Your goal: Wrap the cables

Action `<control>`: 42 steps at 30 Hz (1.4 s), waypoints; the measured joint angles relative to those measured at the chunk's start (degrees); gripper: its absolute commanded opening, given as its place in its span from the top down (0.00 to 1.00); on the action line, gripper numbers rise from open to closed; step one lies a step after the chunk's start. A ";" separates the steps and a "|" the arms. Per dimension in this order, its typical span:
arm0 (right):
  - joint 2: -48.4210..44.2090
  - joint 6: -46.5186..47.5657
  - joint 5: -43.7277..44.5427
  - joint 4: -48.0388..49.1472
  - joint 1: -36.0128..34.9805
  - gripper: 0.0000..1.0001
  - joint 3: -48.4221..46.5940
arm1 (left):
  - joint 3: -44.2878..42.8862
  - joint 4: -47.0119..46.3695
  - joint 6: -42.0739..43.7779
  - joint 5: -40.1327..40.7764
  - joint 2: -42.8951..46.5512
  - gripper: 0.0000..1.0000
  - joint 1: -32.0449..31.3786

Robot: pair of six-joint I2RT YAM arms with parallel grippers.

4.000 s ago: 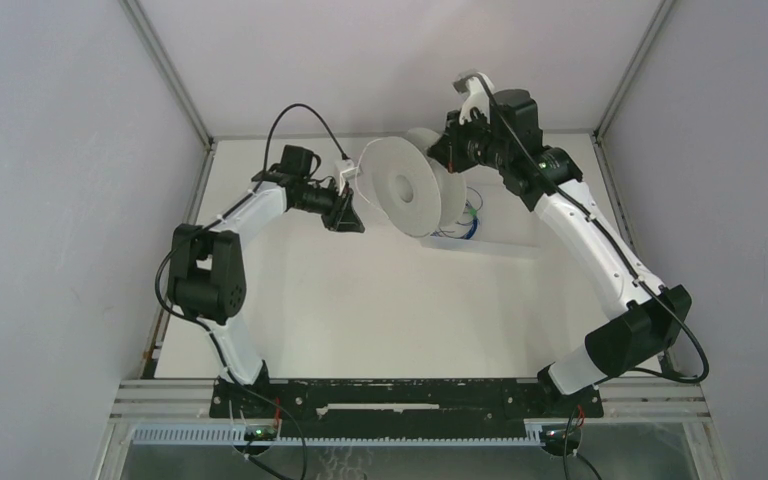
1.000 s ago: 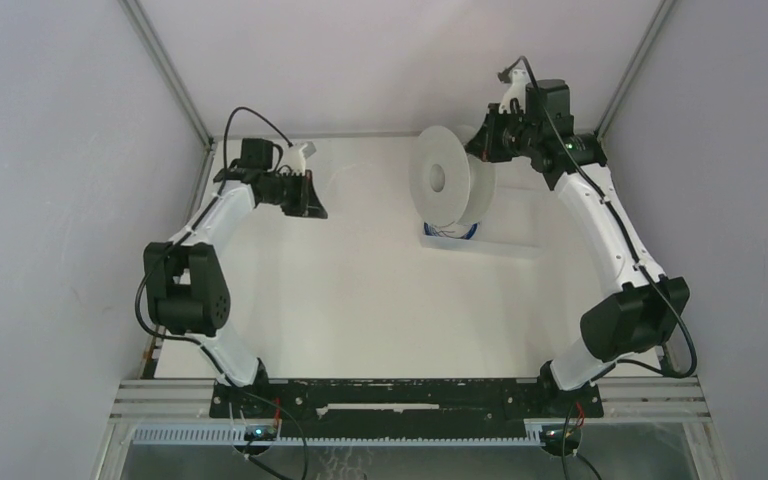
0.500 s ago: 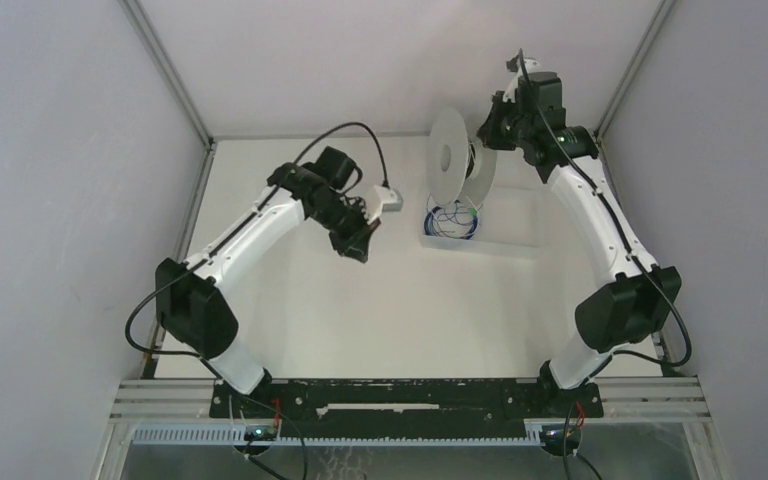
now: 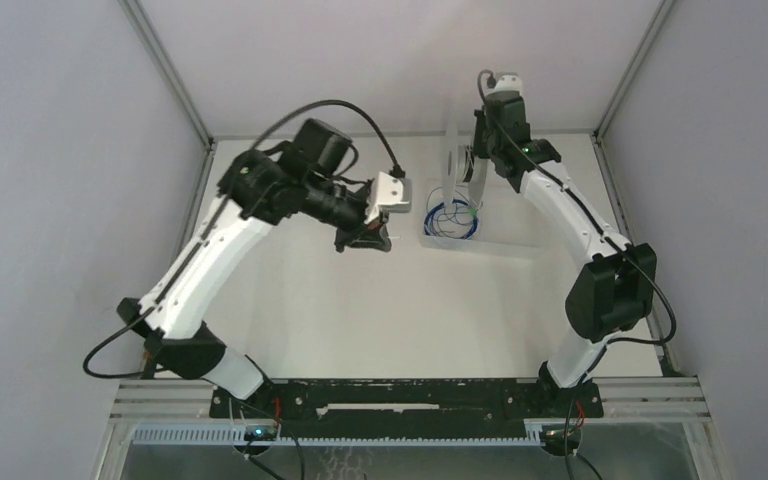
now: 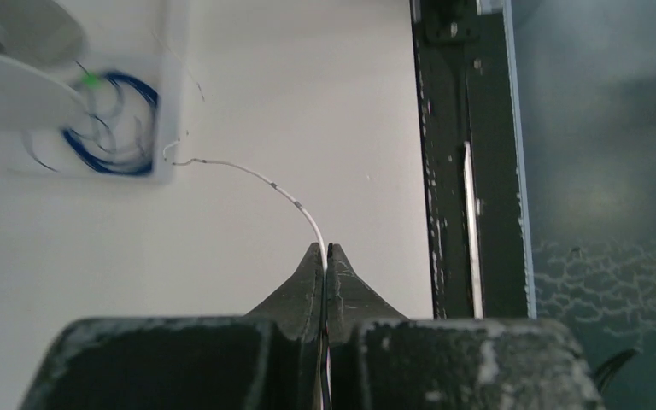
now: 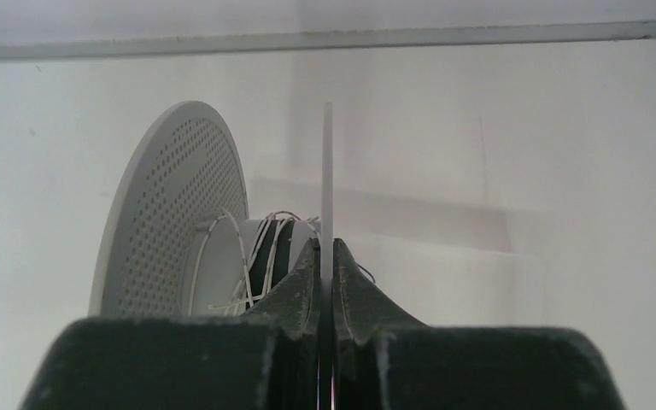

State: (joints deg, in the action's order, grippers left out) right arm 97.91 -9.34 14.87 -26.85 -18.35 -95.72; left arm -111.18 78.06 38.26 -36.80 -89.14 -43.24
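The left pincer (image 5: 325,256) is pressed together on the end of the cable (image 5: 256,175), a hair-fine pale strand that arcs away from its tips over the table (image 5: 307,77) toward the clear tray (image 5: 164,102), where a blue coil (image 5: 107,164) lies. The strand's far end looks to curl at the tray's edge, though where it runs beyond that is too faint to tell. The right pincer (image 6: 325,256) is clamped on the thin rim of one flange (image 6: 327,162) of the spool (image 4: 452,150), which is held up near the tray, edge-on to the overhead camera. A few pale turns already sit on the hub (image 6: 260,243) between this flange and the perforated one (image 6: 171,213). The step in hand seems to be laying another turn. To do it well, the left arm should carry the strand around the hub with light, even tension (enough to take out slack, not so much that it slips from the tips or snaps). It should feed the strand into the gap between the flanges rather than over a rim, while the right arm holds the spool steady.
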 measured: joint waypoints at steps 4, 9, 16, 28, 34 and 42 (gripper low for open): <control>-0.79 3.43 0.85 5.07 -1.73 1.00 7.43 | -7.93 -2.27 -3.98 -1.44 3.17 0.99 0.33; -3.72 8.87 1.25 9.64 -4.72 1.00 17.07 | -11.98 -10.60 -13.77 -2.29 7.48 1.00 4.74; -6.88 11.63 -1.70 14.21 -6.99 1.00 20.96 | -12.66 -24.22 -28.59 -1.95 7.69 1.00 15.17; -9.46 14.71 -8.09 16.31 -9.86 1.00 23.30 | -17.51 -37.79 -47.36 1.01 -0.22 1.00 30.67; -13.35 15.63 -14.05 14.25 -12.13 1.00 24.00 | -20.70 -42.27 -51.47 4.31 -6.12 1.00 36.63; -17.62 16.57 -21.42 11.89 -12.37 1.00 24.00 | -21.24 -43.95 -52.17 10.86 -11.80 1.00 40.96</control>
State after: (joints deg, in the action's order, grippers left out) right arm 80.29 7.22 -6.55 -14.96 -30.72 -71.72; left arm -132.42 34.11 -13.91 -25.93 -100.95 -2.28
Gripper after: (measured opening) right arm 0.065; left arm 0.011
